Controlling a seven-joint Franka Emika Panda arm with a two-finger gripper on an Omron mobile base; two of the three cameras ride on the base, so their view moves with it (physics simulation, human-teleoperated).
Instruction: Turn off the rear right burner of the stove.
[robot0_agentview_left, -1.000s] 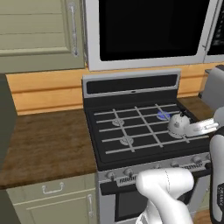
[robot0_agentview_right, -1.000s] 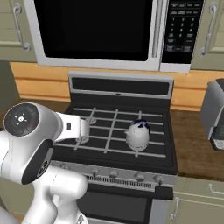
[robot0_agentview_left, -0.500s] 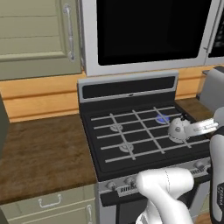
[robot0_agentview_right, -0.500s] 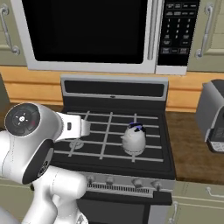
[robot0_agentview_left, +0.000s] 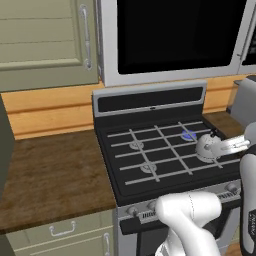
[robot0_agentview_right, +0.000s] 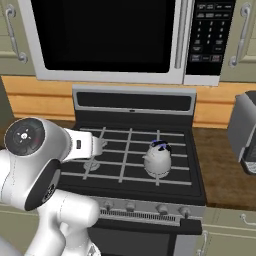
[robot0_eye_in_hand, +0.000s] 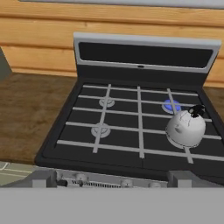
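Wooden counter (robot0_eye_in_hand: 30, 109) flanks the stove (robot0_eye_in_hand: 131, 131) — its rear right burner (robot0_eye_in_hand: 171, 105) glows blue at 1 o'clock, just behind a white kettle (robot0_eye_in_hand: 185, 127). End effector (robot0_eye_in_hand: 111, 181) fingertips barely show — spread or pressed together, cannot tell.

Looked matt black on the stove (robot0_eye_in_hand: 131, 144), with thin pale metal grates (robot0_eye_in_hand: 139, 118). Glossy white on the kettle (robot0_eye_in_hand: 185, 128), perhaps enamel. Brown wood grain on the counter (robot0_agentview_left: 50, 175); shiny black glass on the microwave (robot0_agentview_right: 105, 35).

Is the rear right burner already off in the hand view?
No, the rear right burner glows blue under the grate bars of the stove, just behind the white kettle.
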